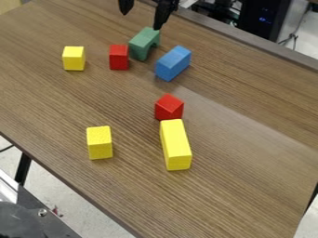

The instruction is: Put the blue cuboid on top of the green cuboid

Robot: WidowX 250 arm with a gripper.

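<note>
Hanging at the top edge of the view, the black gripper (142, 21) has its two fingers spread apart. The blue cuboid (173, 63) lies on the brown table (248, 186), near the green block (144, 44), which has an arch form and stands between this blue one and a small red block (119, 57).
</note>
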